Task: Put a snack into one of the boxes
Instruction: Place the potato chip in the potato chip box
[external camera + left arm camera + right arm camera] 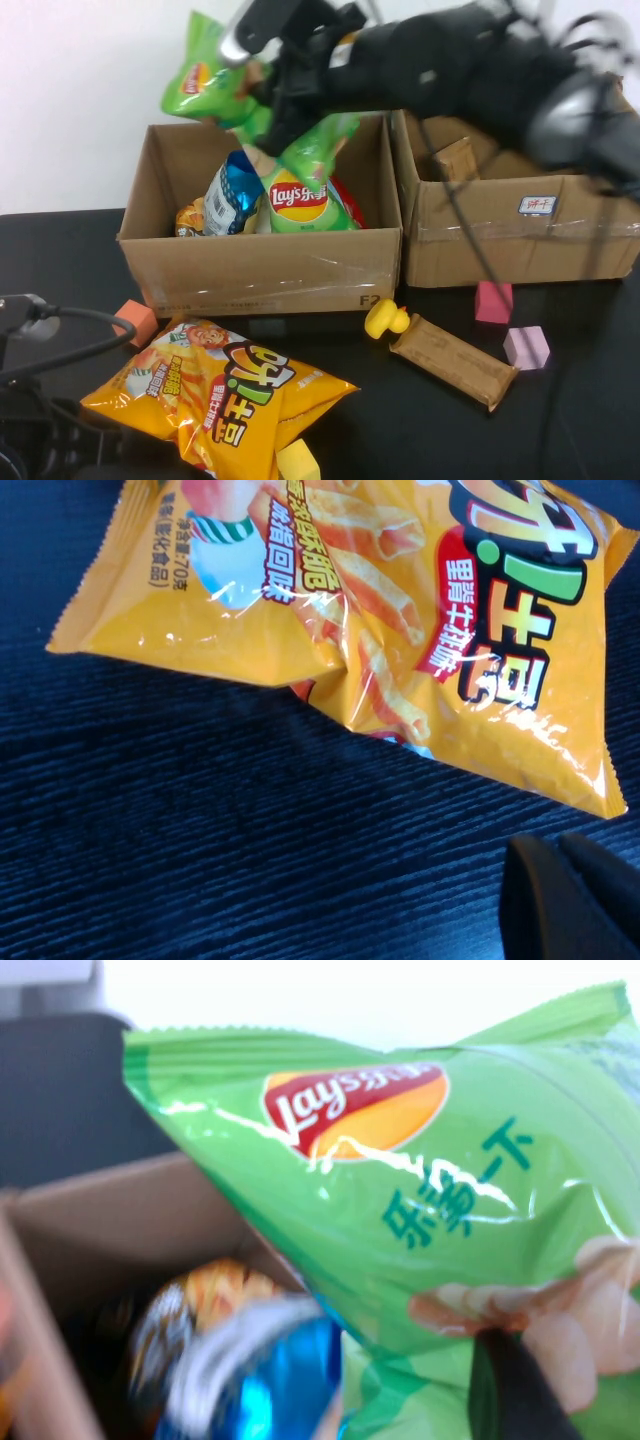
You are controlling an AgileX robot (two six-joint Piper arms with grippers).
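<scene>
High view: the right gripper (262, 92) held a green bag (215, 85) over the left box (260, 268).
Its jaws were clamped on the bag; the left gripper (570, 900), jaws shut on nothing, hung raised near an orange bag (220, 395).

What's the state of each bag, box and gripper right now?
right gripper: over left box, fingers shut on green Lay's bag
green Lay's bag: held in the air above left box
left box: open, already holds snack bags
right box: open, white label on front
orange chip bag: flat on table, untouched
left gripper: raised near orange chip bag
</scene>
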